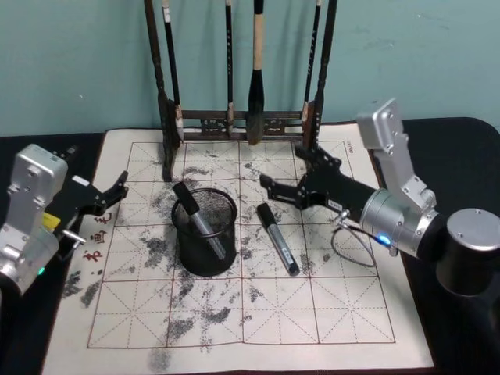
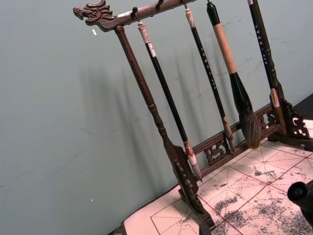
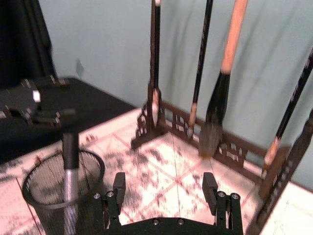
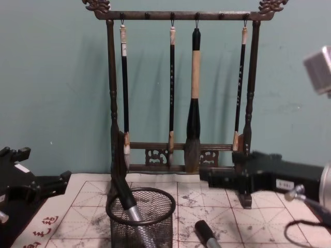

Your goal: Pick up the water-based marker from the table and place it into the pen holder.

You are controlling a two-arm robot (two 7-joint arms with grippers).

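The water-based marker (image 1: 278, 238) lies on the mat (image 1: 328, 312) at 3 o'clock of the mesh pen holder (image 1: 205, 234). At its 12 o'clock hovers the right gripper (image 1: 281, 166), pincer apart and empty, probably lining up a grasp. The right wrist view shows the bare gap, the head view the whole marker. The left gripper (image 1: 114, 195), also apart, sits parked at 9 o'clock.

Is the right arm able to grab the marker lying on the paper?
Probably yes. The right pincer is open and close to the marker, with nothing lying between them.
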